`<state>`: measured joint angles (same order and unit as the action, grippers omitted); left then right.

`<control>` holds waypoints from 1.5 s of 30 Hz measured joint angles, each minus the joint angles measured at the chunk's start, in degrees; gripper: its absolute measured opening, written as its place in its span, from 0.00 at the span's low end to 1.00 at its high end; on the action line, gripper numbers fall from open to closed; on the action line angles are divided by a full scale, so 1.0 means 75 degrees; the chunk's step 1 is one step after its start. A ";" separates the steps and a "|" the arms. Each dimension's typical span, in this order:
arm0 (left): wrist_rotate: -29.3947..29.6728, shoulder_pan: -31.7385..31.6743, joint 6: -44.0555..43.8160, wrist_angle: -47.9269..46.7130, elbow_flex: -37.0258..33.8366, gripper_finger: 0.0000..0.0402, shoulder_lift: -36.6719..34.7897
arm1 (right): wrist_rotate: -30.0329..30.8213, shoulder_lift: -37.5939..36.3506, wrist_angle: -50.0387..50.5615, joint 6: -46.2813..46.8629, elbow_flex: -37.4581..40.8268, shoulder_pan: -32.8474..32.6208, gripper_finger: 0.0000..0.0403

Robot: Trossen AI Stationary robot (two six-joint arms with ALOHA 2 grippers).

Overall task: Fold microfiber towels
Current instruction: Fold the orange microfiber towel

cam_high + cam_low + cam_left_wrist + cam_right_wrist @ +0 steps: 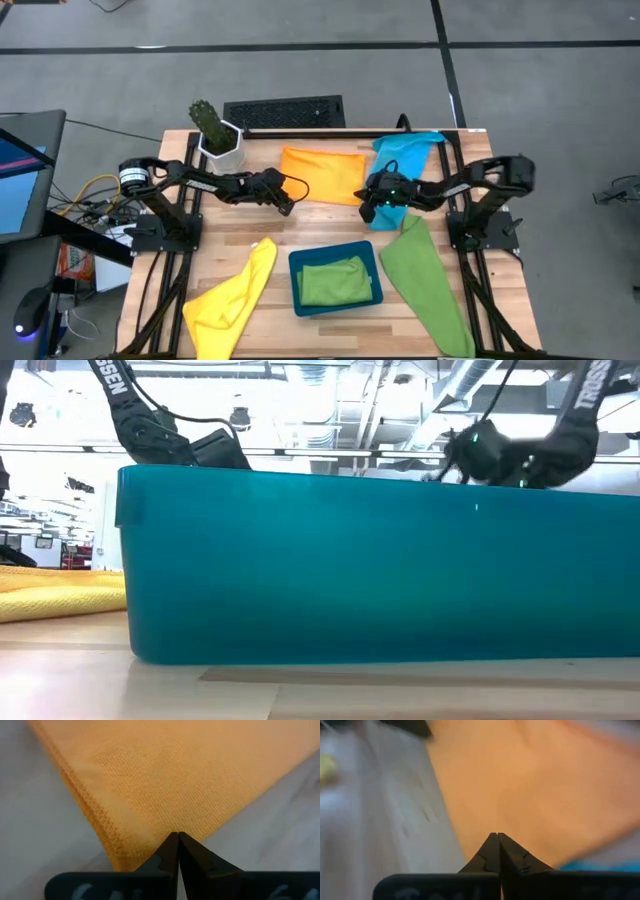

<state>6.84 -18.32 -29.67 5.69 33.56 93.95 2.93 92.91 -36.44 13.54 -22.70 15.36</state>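
Note:
An orange microfiber towel [320, 173] lies as a flat rectangle at the table's far middle. My left gripper [287, 207] is shut at its near left corner, and my right gripper [368, 210] is shut at its near right corner. A sky-blue towel [405, 158] lies crumpled just right of the orange one. A green towel [430, 280] sprawls at the near right and a yellow towel [235, 300] at the near left. Another green towel [335, 280] lies folded in the teal tray [294, 285]. My left gripper is empty at the orange towel's near left corner [150, 842], slanting down from the table's left. Two stitched hems run side by side there, so more than one layer. The cloth lies smooth at the fingertips. The rest lies flat on the table. My right gripper is empty above the orange towel's near right corner [485, 827], slanting down from the table's right. The fingers themselves cover the corner's tip. One layer or several, I cannot tell. The towel spreads away from the fingers.
A white pot with a cactus [215, 135] stands at the far left, beside a black grille [285, 112] at the far edge. In the low view the teal tray's wall [380, 580] fills the picture, with the yellow towel [60, 595] beside it.

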 joint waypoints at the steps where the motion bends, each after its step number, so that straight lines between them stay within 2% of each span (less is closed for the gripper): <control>1: -0.0019 0.0018 -0.0003 -0.0019 0.0000 0.01 0.0000 | 0.0005 0.0270 -0.0016 0.0118 0.0000 -0.0007 0.04; 6: -0.0015 0.0140 -0.0039 -0.0232 0.0003 0.01 -0.0012 | -0.0207 0.1101 -0.0358 0.0586 -0.0047 0.0034 0.04; 9: 0.0013 0.0217 -0.0135 -0.0293 0.0006 0.01 -0.0011 | -0.0803 0.0765 -0.0395 0.0598 0.0004 0.0087 0.03; 11: 0.0039 0.0280 -0.0161 -0.0308 0.0006 0.01 -0.0012 | -0.0811 0.0316 -0.0360 0.0553 -0.0043 0.0082 0.03; 14: 0.0060 0.0383 -0.0237 -0.0314 0.0006 0.01 -0.0009 | -0.0224 -0.0514 -0.0589 0.0221 -0.0103 0.0311 0.05; 18: 0.0087 0.0508 -0.0346 -0.0308 0.0003 0.01 -0.0009 | 0.0409 -0.0904 -0.0528 -0.0522 -0.0165 0.0801 0.05; 23: 0.0284 0.0600 -0.0526 -0.0308 0.0003 0.01 0.0000 | 0.0375 -0.0151 -0.0497 -0.0740 -0.0464 0.1618 0.03; 28: 0.0279 0.0684 -0.0607 -0.0314 0.0000 0.01 0.0000 | 0.0203 0.0879 -0.0475 -0.0026 -0.0917 0.2018 0.04; 32: 0.0255 0.0784 -0.0743 -0.0320 0.0000 0.01 0.0000 | 0.0219 0.1224 0.0544 0.0797 -0.1377 0.2219 0.03; 34: 0.0232 0.0830 -0.0769 -0.0317 0.0000 0.01 0.0000 | 0.0203 0.1266 0.0851 0.0762 -0.1510 0.2281 0.02; 42: 0.0182 0.0978 -0.0919 -0.0326 0.0000 0.01 0.0000 | 0.0538 0.0031 0.1307 0.0302 -0.1699 0.2532 0.06; 45: 0.0104 0.0976 -0.1185 -0.0345 -0.0008 0.01 -0.0084 | 0.0173 -0.0724 0.1750 -0.0113 -0.1702 0.2549 0.06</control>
<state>7.62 -11.00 -38.56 3.10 33.50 93.32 4.22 87.47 -23.31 12.69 -35.46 34.48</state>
